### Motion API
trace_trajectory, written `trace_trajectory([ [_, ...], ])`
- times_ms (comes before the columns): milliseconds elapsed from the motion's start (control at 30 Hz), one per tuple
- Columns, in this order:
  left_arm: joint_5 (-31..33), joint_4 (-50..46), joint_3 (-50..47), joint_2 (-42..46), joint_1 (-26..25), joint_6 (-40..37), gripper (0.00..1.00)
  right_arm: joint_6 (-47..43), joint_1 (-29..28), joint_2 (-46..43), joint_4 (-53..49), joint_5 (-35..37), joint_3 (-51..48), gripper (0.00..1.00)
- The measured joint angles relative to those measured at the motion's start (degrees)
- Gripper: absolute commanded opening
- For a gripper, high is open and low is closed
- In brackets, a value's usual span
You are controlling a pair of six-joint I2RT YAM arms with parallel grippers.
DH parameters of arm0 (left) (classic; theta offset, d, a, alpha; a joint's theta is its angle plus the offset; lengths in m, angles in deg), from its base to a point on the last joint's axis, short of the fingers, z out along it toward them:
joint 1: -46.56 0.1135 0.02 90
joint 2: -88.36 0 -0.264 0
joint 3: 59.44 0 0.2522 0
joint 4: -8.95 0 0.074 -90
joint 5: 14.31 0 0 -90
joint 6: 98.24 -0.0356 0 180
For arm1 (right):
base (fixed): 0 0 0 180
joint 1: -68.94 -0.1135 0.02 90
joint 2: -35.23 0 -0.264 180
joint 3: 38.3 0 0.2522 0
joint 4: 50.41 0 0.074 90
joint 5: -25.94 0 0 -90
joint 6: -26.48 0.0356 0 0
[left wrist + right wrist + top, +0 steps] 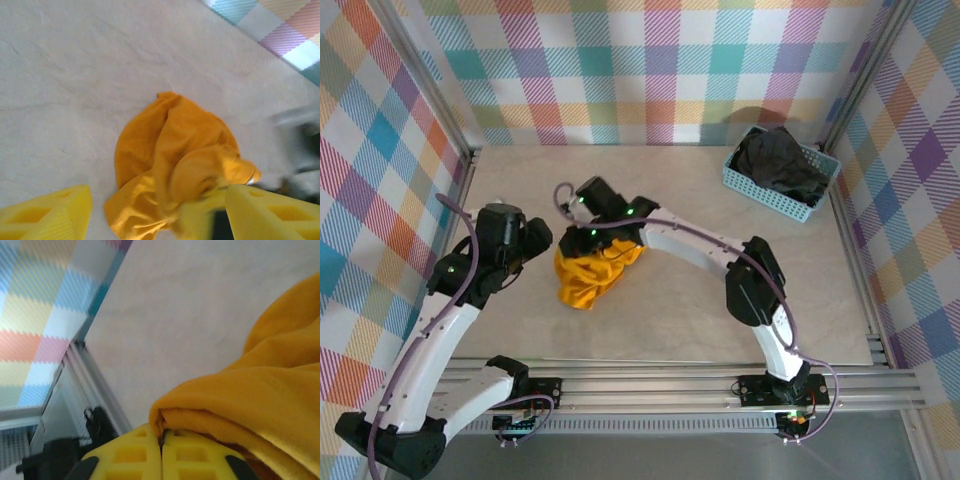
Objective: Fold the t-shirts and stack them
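The orange-yellow t-shirt (pixel 588 278) hangs in a crumpled heap over the tabletop (pixel 720 310), out toward 9 o'clock from the centre, and only the right arm is on it. The right arm stretches across from 5 o'clock, and the right claw (pixel 584 240) sits at the heap's 12 o'clock edge. On its wrist camera the two yellow fingers (pixel 125 455) are pressed flat together, with a fold of orange cloth pinched at their tips: clamped on the shirt. The rest of the fabric bulges away toward 3 o'clock in that view.

The left claw (pixel 538 243) hovers at the shirt's 10 o'clock, close beside the right one. From its wrist camera the fingers (pixel 45 212) are spread wide and grip nothing. The bunched shirt hangs over the pale tabletop between and beyond them, and its near folds reach the finger at 4 o'clock.

Up at 2 o'clock the charcoal-black t-shirt (pixel 780 163) is wadded inside the light blue basket (pixel 765 197), well apart from both claws. The basket stands near the plaid back wall.
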State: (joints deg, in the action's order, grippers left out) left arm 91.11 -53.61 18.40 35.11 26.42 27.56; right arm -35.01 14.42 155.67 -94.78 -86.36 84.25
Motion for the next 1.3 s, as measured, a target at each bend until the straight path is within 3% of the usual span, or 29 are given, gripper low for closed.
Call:
trace_trajectory([
  [67,0.1,-0.5,1.0,-0.8,0.0,-1.2,0.77,-0.2,-1.0,0.3,-0.3,-0.9,-2.3,0.52],
  [133,-0.4,-0.6,1.6,-2.3,0.0,-2.6,0.8,-0.4,-0.9,-1.1,-0.4,-0.5,-6.2,0.62],
  [333,-3.0,0.0,3.1,-11.5,-3.5,-8.5,0.86,2.6,5.4,-18.0,1.1,4.0,-25.1,0.68],
  [567,6.9,3.2,11.1,-32.1,-22.4,-16.7,1.0,11.5,27.4,-45.9,4.8,11.7,-48.8,0.73],
  [700,13.8,3.2,16.3,-46.3,-28.4,-18.0,1.0,13.3,32.1,-50.4,2.8,12.9,-53.9,0.73],
  [833,20.3,0.7,22.3,-58.8,-29.3,-17.3,1.0,14.3,33.2,-52.7,2.2,12.9,-55.8,0.72],
  [900,22.5,-0.2,24.1,-62.2,-29.2,-17.2,0.92,14.5,33.4,-53.3,2.3,12.7,-56.1,0.71],
  [1000,24.5,-1.1,26.6,-65.5,-29.2,-17.6,0.63,14.6,33.5,-53.6,2.3,12.4,-56.7,0.7],
  [1100,25.7,-1.3,28.8,-67.0,-29.2,-17.6,0.23,14.6,33.5,-53.7,2.2,12.2,-57.0,0.69],
  [1133,25.8,-1.2,29.0,-67.1,-29.2,-17.6,0.05,14.6,33.5,-53.7,2.2,12.2,-57.0,0.68],
  [1167,25.7,-1.2,29.1,-67.1,-29.0,-17.7,0.0,14.6,33.5,-53.7,2.2,12.2,-57.0,0.67],
  [1300,25.6,-2.3,30.7,-67.0,-29.0,-18.3,0.0,14.6,33.6,-54.0,2.2,12.3,-57.0,0.66],
])
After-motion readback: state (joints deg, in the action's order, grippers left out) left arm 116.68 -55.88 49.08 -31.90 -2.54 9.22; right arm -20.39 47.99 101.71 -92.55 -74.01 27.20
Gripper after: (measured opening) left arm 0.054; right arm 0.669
